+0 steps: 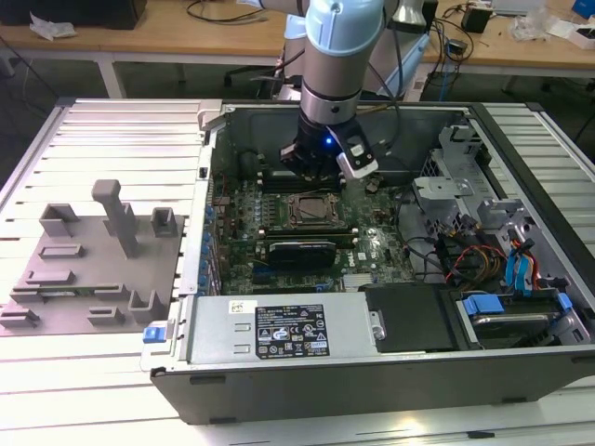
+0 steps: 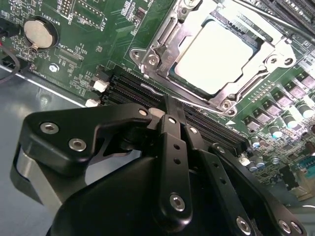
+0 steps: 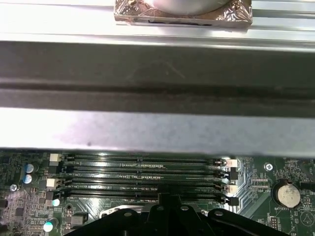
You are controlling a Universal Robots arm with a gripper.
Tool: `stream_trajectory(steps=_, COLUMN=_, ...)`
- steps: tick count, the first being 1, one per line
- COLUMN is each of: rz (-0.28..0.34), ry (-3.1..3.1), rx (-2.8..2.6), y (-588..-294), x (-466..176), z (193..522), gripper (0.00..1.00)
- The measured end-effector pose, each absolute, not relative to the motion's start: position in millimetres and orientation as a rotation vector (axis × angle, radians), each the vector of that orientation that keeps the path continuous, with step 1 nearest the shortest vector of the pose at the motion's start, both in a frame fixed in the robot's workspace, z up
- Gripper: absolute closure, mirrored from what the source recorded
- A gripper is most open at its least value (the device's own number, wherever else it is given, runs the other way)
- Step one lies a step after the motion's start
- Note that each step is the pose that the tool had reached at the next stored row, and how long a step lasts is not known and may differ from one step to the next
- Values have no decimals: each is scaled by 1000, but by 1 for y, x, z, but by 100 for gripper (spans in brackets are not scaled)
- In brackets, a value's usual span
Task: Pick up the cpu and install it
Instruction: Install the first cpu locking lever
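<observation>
The pale blue and silver arm (image 1: 337, 65) carries a matte black tool (image 2: 169, 109) (silver screws (image 2: 177, 201) stud its linkages).

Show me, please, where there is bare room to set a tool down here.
Bare ribbed table lies beyond the grey fixture plate and on its near side, at the exterior view's left. Inside the case, gripper, motherboard and cables crowd everything.

The exterior view looks steeply down over one long wall of the open grey metal computer case (image 1: 372, 381) on the ribbed metal tabletop (image 1: 121, 139). Both wrist views sit close over the black end effector (image 2: 168, 105), facing roughly opposite ways. They share the long black memory slots (image 2: 142, 91) (image 3: 142, 172) and the round silver coin battery (image 2: 40, 32) (image 3: 288, 194).
</observation>
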State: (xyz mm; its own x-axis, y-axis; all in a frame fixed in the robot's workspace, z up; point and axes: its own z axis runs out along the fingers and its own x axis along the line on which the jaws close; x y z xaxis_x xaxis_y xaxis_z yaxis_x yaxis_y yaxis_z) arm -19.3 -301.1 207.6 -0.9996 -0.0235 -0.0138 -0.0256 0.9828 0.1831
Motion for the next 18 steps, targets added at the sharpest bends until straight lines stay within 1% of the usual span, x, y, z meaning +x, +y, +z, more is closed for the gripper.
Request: stream_trajectory(steps=18, rz=279, ry=3032, rx=-50, y=-304, x=-30, z=200, gripper=89)
